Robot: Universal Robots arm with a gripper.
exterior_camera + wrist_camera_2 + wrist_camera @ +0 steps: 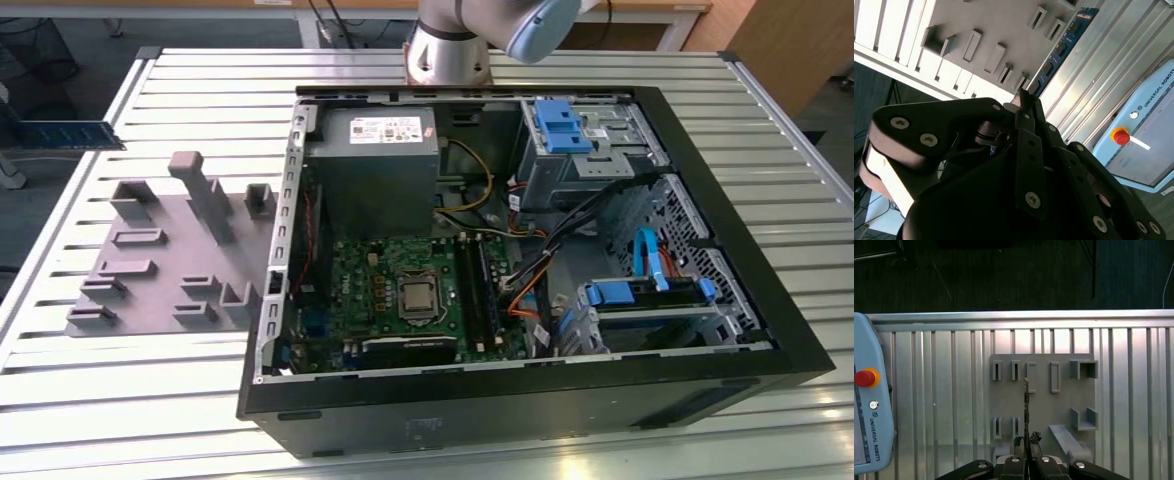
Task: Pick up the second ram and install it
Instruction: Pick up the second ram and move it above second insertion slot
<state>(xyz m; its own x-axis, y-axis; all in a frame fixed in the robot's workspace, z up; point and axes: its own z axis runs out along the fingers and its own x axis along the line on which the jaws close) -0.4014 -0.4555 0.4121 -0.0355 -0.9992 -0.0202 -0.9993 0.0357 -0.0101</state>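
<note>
The second ram (1060, 49) is a long dark-blue board with black chips, and my gripper (1024, 102) is shut on one end of it. In the first wrist view the ram (1026, 405) shows edge-on as a thin line rising from the gripper (1026, 441), above the grey holder plate (1064, 405). In the exterior view the ram (60, 135) hangs level beyond the table's left edge, far from the open computer case (694, 330). The motherboard's memory slots (478, 285) lie inside the case, right of the processor.
The grey holder plate (160, 250) with upright blocks lies on the slatted metal table (200, 90), left of the case. A light-blue pendant with a red button (866, 377) lies on the table. Cables, bright blue drive brackets (561, 125) and a power supply (380, 150) crowd the case.
</note>
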